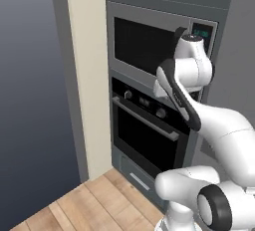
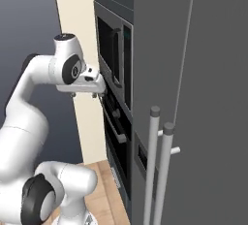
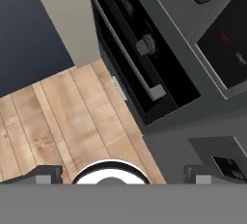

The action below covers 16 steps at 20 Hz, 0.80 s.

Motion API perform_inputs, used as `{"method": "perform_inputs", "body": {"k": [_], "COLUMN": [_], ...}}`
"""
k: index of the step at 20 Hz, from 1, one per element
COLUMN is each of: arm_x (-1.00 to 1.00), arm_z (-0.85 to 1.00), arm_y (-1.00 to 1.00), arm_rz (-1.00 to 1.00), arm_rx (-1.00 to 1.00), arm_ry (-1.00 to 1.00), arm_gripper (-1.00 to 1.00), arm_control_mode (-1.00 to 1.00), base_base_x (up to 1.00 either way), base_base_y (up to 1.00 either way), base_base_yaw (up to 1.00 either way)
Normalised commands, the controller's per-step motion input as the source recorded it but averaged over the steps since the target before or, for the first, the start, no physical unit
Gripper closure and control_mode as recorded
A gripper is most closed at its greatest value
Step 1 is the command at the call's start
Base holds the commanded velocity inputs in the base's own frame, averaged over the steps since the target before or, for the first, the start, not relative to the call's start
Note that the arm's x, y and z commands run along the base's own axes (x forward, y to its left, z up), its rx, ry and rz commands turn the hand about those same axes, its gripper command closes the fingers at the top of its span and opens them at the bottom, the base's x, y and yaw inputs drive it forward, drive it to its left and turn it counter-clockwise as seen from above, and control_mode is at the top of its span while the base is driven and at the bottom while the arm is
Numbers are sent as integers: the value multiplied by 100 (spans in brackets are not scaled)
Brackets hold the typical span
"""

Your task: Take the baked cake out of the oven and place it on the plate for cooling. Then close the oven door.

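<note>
Two knobs: round, on the oven (image 1: 149,125) control strip, either side of its small display.
Oven: black, built into the tall grey cabinet, beneath the silver-framed microwave (image 1: 149,41).
Oven door (image 1: 142,140): shut flat against the front, its long silver bar handle (image 3: 126,49) running across the top.
Gripper (image 3: 120,172): held up in front of the cabinet at about microwave height, apart from the door; the handle lies below and ahead of it.
Fingers: spread wide, nothing between them.
Floor (image 1: 84,205): pale wood planks below.
</note>
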Motion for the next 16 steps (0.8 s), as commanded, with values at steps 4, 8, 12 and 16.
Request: {"method": "perform_inputs", "body": {"k": [4, 8, 12, 16], "arm_x": [0, 0, 19, 53], "arm_z": [-46, -62, -66, -65], "arm_y": [90, 59, 40, 2], "arm_rz": [-9, -12, -15, -15], "arm_rx": [-29, -26, -23, -20], "arm_ry": [-2, 0, 0, 0], "arm_gripper": [-100, -100, -100, -100], "arm_control_mode": [-100, -100, -100, -100], "base_base_x": [0, 0, 0, 0], "base_base_y": [0, 0, 0, 0], "base_base_yaw": [0, 0, 0, 0]}}
